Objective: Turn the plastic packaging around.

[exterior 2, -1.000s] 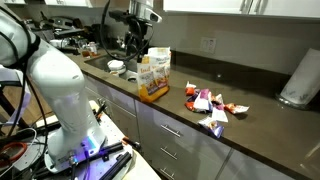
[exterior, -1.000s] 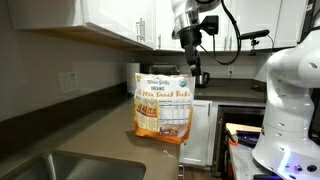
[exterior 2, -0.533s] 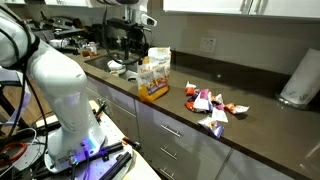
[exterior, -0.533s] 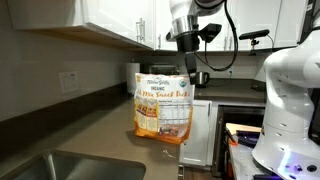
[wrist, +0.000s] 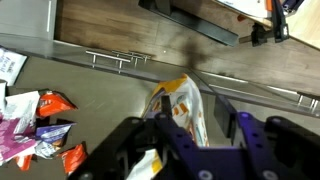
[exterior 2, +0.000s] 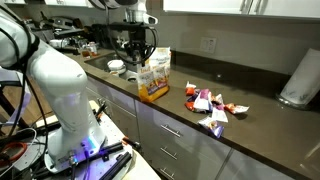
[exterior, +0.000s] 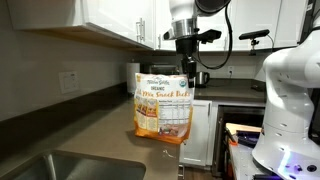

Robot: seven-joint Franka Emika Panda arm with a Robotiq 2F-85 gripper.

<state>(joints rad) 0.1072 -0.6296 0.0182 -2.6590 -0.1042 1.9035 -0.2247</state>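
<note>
Wrist view: snack pouch (wrist: 186, 105), stood upright near the countertop (exterior 2: 262, 125) front edge, is straddled at its top by partly spread gripper (wrist: 203, 128) fingers, contact not discernible; with a loose pinch it could be toppled or dropped off the edge when turned.

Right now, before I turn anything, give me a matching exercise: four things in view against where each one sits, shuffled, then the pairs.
1 plastic packaging
2 gripper
3 candy wrappers
4 paper-towel roll

A scattered flat on the counter
B white, far along the counter beyond the wrappers
C standing upright on the counter
D over the packaging's top edge

Pairs: 1-C, 2-D, 3-A, 4-B.
</note>
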